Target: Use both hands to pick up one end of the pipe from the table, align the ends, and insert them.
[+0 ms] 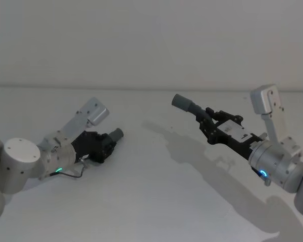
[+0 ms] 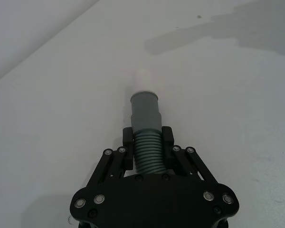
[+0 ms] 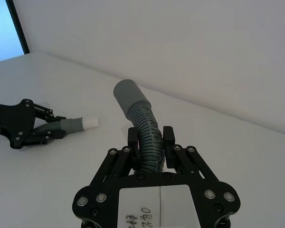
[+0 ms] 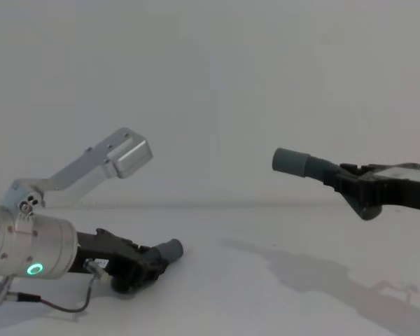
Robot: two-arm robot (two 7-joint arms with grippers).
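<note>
My left gripper point(image 1: 107, 143) sits low over the white table point(image 1: 151, 206), shut on the ribbed body of one dark grey pipe piece point(image 2: 146, 114). That piece's cuff ends in a white tip point(image 3: 90, 122) pointing toward the middle. My right gripper point(image 1: 208, 120) is raised well above the table on the right, shut on the other curved piece point(image 3: 141, 124). Its smooth grey cuff point(image 1: 183, 103) points up and toward the left. A wide gap separates the two ends. From the side, the left gripper point(image 4: 143, 262) is near the surface and the right gripper point(image 4: 350, 183) is higher.
The table's surface between the arms carries the right arm's shadow point(image 1: 202, 161). A pale wall point(image 1: 151, 45) stands behind the table's far edge. A thin cable point(image 4: 63, 306) hangs under the left wrist.
</note>
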